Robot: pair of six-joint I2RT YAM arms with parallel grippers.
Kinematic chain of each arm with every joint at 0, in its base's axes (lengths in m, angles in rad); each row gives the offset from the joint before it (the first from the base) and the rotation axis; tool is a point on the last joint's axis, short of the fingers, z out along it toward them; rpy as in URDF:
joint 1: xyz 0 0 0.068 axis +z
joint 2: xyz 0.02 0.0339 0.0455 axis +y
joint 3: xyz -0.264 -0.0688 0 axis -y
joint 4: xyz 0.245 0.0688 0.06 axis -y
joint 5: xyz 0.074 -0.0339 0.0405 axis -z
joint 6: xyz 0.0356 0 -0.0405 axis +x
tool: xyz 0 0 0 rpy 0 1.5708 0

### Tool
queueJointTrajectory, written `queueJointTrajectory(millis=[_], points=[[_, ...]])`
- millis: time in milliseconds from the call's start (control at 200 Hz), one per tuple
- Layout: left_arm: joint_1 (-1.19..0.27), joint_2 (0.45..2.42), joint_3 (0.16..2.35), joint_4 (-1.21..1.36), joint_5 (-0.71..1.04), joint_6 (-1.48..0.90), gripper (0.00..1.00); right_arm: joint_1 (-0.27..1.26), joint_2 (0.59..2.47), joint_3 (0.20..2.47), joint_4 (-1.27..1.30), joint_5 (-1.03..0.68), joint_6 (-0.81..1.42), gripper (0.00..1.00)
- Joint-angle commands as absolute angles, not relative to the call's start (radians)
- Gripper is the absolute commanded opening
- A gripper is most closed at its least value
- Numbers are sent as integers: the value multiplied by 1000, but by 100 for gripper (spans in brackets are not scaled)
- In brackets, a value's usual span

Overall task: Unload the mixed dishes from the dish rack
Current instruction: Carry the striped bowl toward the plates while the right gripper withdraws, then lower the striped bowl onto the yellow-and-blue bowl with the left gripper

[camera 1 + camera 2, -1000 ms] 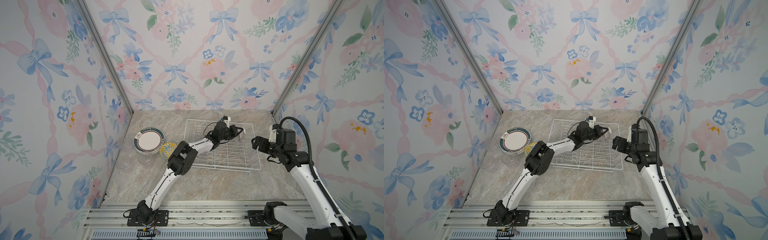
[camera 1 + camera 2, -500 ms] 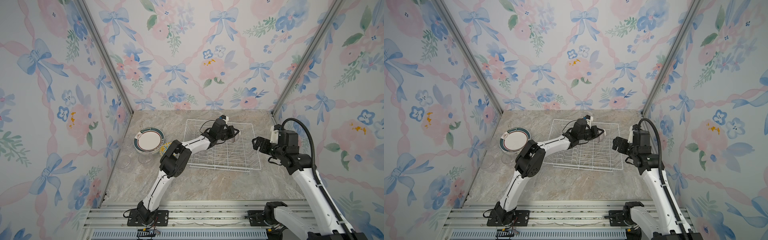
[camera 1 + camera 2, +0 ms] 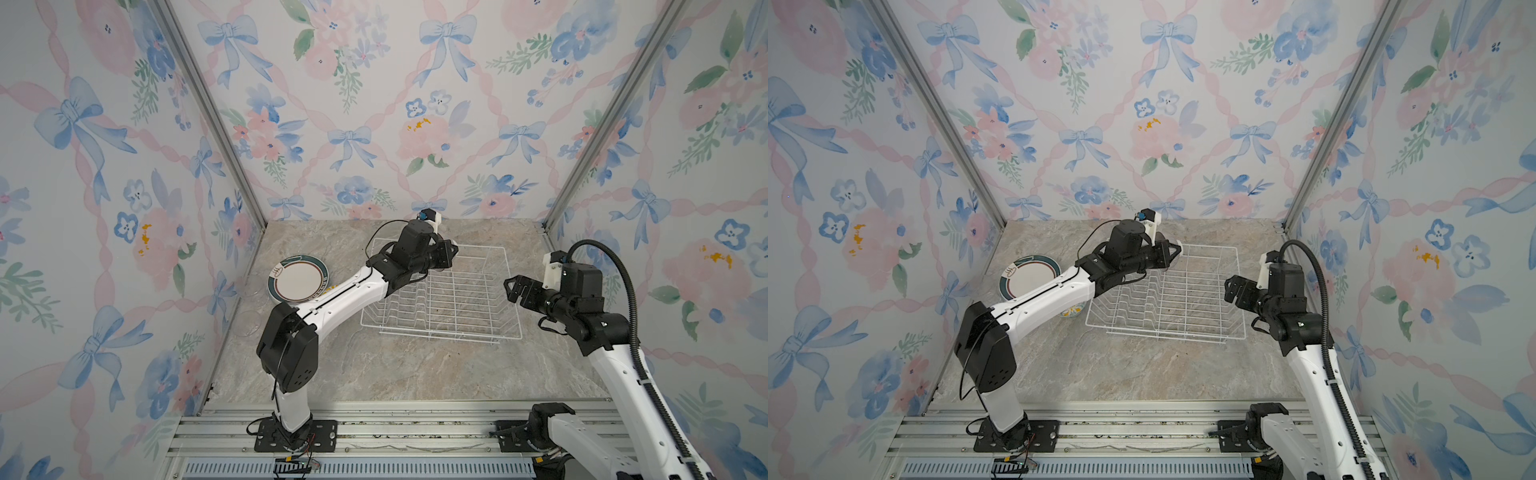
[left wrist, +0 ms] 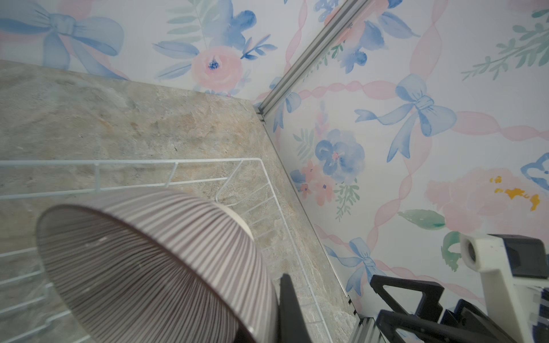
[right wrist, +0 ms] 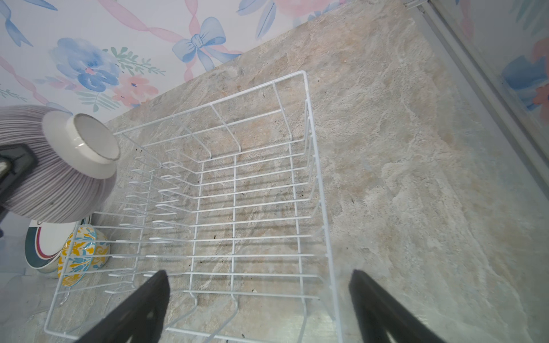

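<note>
The marble-look tabletop [image 3: 395, 374] carries the dish rack [image 3: 457, 286], whose wire floor and dividers look bare, so the unloading seems nearly done. The rack is light wire and would probably slide if anything caught on it. The left arm reaches far forward in both top views, elbow raised near its base and forearm slanting up over the rack's far left corner. The right arm stands bent beside the rack's right side, wrist tilted down and pointing in toward it. A teal-rimmed plate [image 3: 298, 279] lies flat on the tabletop left of the rack, with a yellow-blue bowl [image 5: 83, 252] just beside it. The purple-striped bowl [image 4: 154, 267] hangs in the air above that far corner, tipped on its side with its white foot turned toward the right arm. It looks like glazed ceramic: stiff, fairly heavy, slick and chippable. The thin rim is the natural place to pinch it, though a tipped bowl can swing there. The left hand [image 3: 1169, 254] is clamped on that rim, one finger [image 4: 286, 306] outside the wall. The right hand [image 5: 258, 273] is spread wide, holding nothing.
</note>
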State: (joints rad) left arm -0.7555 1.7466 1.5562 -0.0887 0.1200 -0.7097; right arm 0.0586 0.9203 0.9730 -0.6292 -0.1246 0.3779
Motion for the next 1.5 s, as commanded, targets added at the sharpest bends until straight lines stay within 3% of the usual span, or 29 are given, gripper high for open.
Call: queueJointTrajectory(millis=[0, 300, 620, 815, 1495], points=[[-734, 1630, 1493, -185, 13, -610, 0, 52, 895, 996, -655, -147, 385, 97], [-607, 1338, 1242, -298, -58, -601, 0, 52, 841, 973, -660, -141, 374, 97], [-438, 1191, 1144, -470, -160, -552, 0, 52, 798, 939, -689, -123, 377, 97], [-361, 1247, 1104, -495, -119, -532, 0, 51, 787, 948, -713, -88, 356, 97], [-335, 1659, 1235, -563, -191, -476, 0, 52, 803, 931, -752, -47, 325, 97]])
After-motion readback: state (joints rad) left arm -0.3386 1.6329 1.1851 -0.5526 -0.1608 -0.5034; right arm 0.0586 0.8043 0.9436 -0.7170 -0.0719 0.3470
